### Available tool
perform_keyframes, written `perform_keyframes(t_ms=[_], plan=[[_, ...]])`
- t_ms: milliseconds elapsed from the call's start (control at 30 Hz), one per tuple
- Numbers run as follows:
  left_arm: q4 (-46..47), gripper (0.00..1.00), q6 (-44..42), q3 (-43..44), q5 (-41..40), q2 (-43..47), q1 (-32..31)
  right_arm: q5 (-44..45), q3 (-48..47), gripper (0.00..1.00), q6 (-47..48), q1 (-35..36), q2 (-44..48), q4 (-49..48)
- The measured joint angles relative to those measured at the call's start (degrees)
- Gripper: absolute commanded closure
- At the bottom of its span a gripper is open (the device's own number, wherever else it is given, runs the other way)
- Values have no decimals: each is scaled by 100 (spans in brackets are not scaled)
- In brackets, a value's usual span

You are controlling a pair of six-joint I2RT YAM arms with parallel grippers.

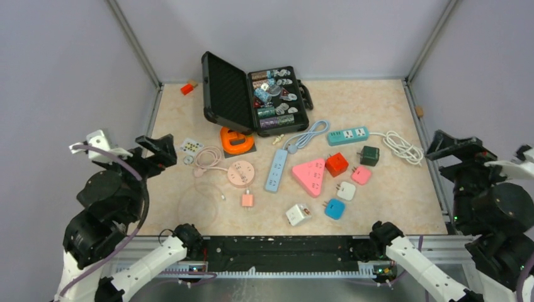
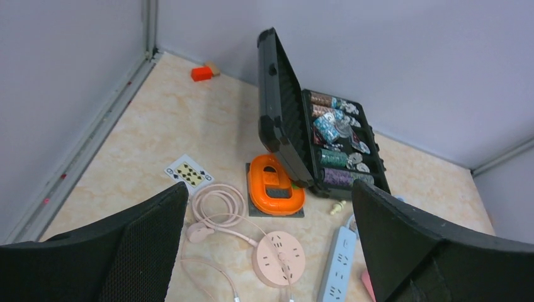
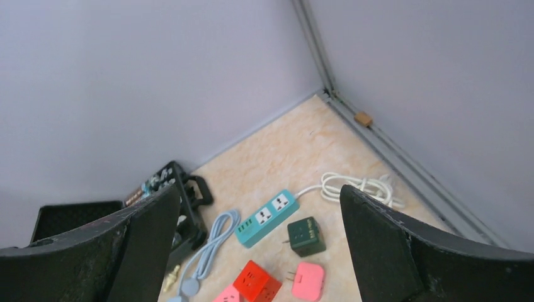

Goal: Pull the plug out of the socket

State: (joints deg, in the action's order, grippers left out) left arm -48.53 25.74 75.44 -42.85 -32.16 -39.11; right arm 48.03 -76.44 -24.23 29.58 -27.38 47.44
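A red cube plug (image 1: 336, 164) sits pressed against the right side of a pink triangular socket (image 1: 310, 175) at the table's middle; I cannot tell whether its pins are inside. The red cube also shows in the right wrist view (image 3: 256, 281). A round pink socket (image 1: 240, 172) with a coiled pink cord lies to the left and shows in the left wrist view (image 2: 279, 250). My left gripper (image 1: 155, 153) is open and empty, raised at the left edge (image 2: 269, 189). My right gripper (image 1: 456, 150) is open and empty, raised at the right edge (image 3: 259, 189).
A light blue power strip (image 1: 276, 170), a teal strip (image 1: 347, 134) with a white cord, a dark green cube (image 1: 369, 155) and several loose adaptors (image 1: 346, 190) lie around. An open black case (image 1: 252, 97) and an orange object (image 1: 237, 140) stand behind.
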Motion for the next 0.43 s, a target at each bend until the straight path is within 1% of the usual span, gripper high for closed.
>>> perform_keyframes(t_ms=[200,433], plan=[[4,1,-267,11,-426,498,0,564,-101,6,442,0,378,-160],[0,1,-343,31,-599,566,0,728,-87,5,608,0,398,-201]])
